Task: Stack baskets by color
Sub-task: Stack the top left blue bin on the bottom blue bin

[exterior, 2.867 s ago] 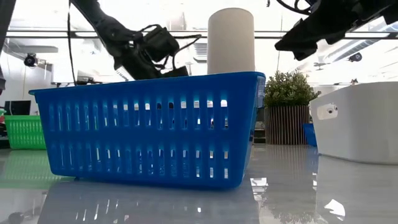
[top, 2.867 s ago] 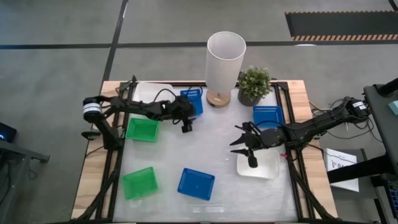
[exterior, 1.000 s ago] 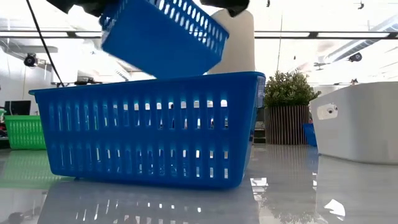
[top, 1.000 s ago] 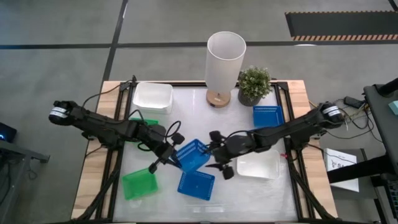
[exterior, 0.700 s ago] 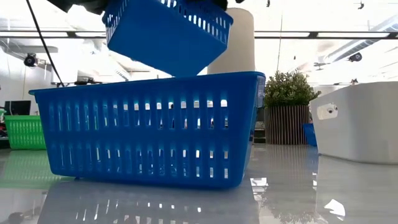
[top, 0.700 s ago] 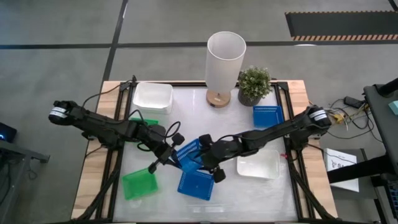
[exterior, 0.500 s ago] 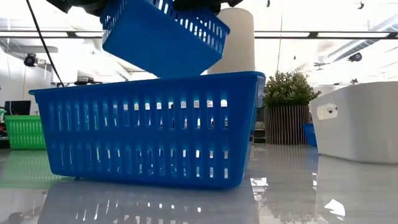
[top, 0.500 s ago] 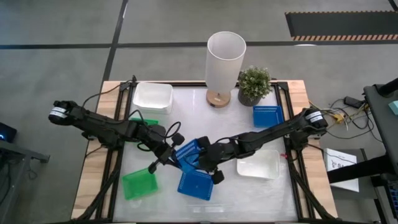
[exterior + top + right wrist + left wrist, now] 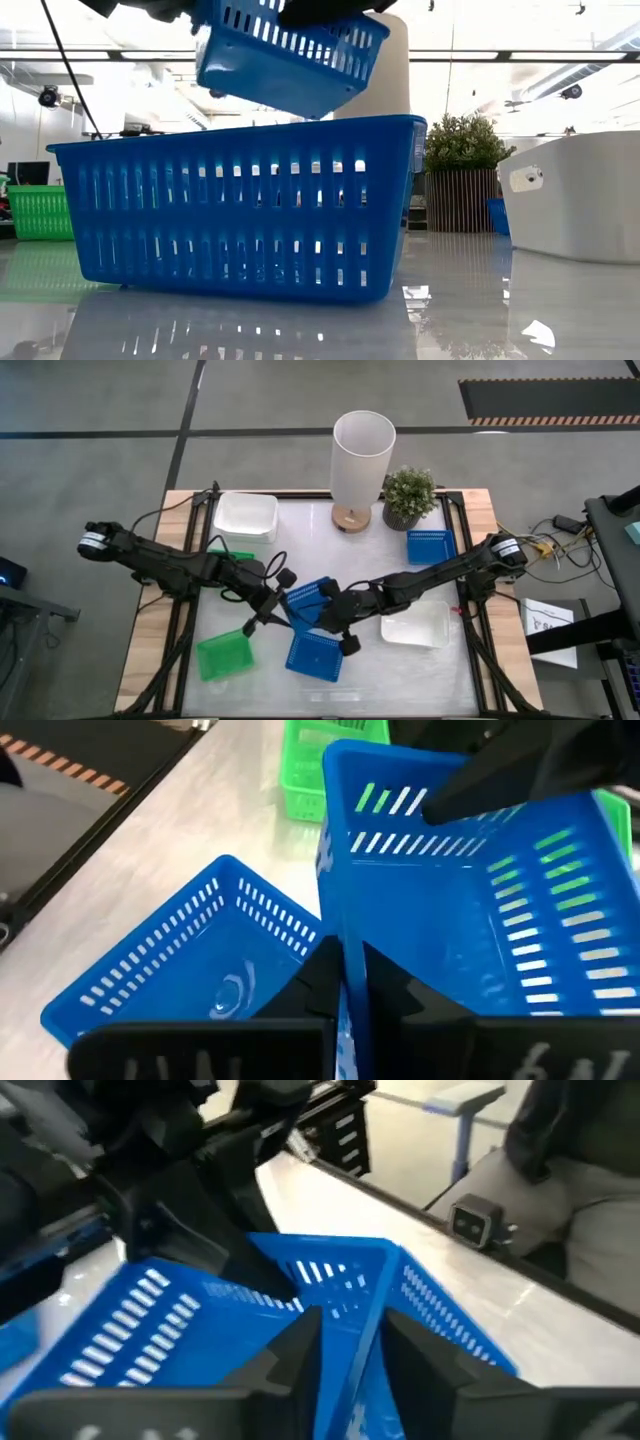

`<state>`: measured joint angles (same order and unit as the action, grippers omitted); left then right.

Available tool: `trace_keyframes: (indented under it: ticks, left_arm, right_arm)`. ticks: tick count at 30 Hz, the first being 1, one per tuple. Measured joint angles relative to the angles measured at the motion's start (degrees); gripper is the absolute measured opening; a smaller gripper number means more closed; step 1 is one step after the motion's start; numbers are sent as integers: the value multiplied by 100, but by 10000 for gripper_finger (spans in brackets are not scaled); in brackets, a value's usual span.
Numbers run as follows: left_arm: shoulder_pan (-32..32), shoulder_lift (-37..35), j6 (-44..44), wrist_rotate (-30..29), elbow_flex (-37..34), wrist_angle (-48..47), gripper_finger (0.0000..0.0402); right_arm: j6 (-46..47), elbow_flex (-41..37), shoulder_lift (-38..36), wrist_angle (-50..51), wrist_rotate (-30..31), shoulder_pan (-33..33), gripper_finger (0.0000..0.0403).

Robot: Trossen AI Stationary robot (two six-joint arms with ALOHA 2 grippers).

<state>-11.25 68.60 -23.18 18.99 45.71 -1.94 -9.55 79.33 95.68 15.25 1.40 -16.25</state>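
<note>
So the blue basket [image 9: 308,603] is up in the air mid-table, tilted, right above another blue basket [image 9: 315,657] sitting flat near the front edge. The right gripper [image 9: 328,619] is pinched shut on its wall, fingers either side of the rim in the wrist view. The left gripper [image 9: 272,607] is on the adjoining wall, fingers straddling it and partly open. Around them: a green basket [image 9: 223,656] front left, a white basket [image 9: 417,626] on the right, a third blue one [image 9: 431,546] by the plant [image 9: 409,496].
</note>
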Motion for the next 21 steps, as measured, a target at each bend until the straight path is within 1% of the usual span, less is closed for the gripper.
trace_keyframes:
  ticks: [4,6,11,13,16,17,19,21]
  left_arm:
    - [-6,-165,-177,-349,22,-54,127]
    - [-6,-382,-298,-558,3,-121,137]
    - [-6,-1022,-315,-1036,-59,-515,140]
    - [-6,-1292,-301,-1460,-125,-505,141]
    - [-2,-1599,-269,-2230,-290,-384,141]
    - [0,-1696,-265,-2372,-408,-310,141]
    - [-2,-1830,-301,-2421,-659,-71,141]
    - [-6,-1961,-544,-2418,-890,235,141]
  right_arm:
    - [568,9,-7,97,71,-1,8]
    - [898,39,-9,245,273,-48,8]
    - [1676,179,-4,693,1221,-365,8]
    - [2048,215,2,703,1418,-501,8]
    - [2571,306,2,762,1903,-739,8]
    - [2686,328,2,766,1989,-818,8]
    - [2936,372,2,759,2170,-986,8]
    - [3121,385,4,752,2435,-1147,8]
